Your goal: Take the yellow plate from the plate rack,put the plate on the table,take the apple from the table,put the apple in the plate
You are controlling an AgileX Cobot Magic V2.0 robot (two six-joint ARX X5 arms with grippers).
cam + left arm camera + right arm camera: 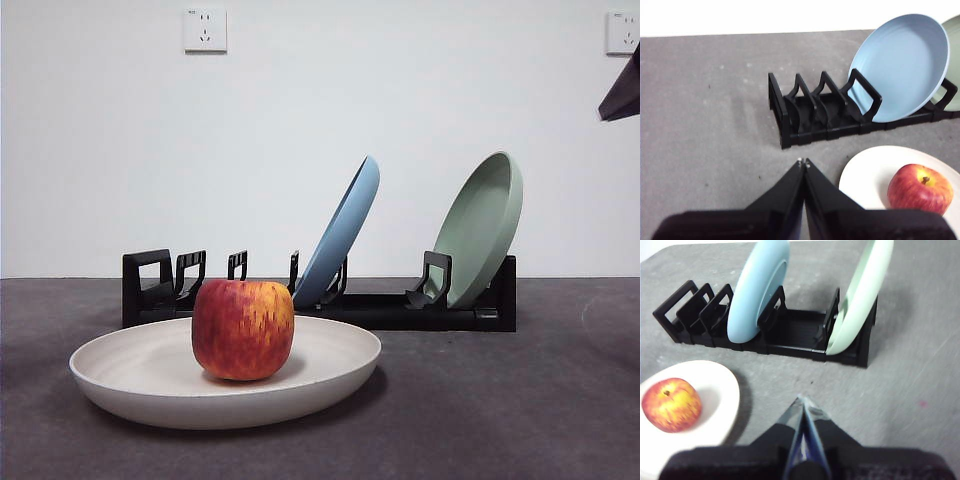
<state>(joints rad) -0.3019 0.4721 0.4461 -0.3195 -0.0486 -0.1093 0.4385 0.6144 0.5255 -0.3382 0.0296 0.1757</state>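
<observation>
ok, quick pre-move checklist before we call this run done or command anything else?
1. yellow plate out of the plate rack and flat on the table: ok.
2. apple sitting inside the plate, clear of the rim: ok.
3. left gripper empty, fingers together, off the plate: ok.
4. right gripper empty, fingers together, over bare table in front of the rack: ok.
5. light blue plate and green plate leaning in their rack slots: ok.
6. Apple stable, not rolling: cannot tell from one moment.
</observation>
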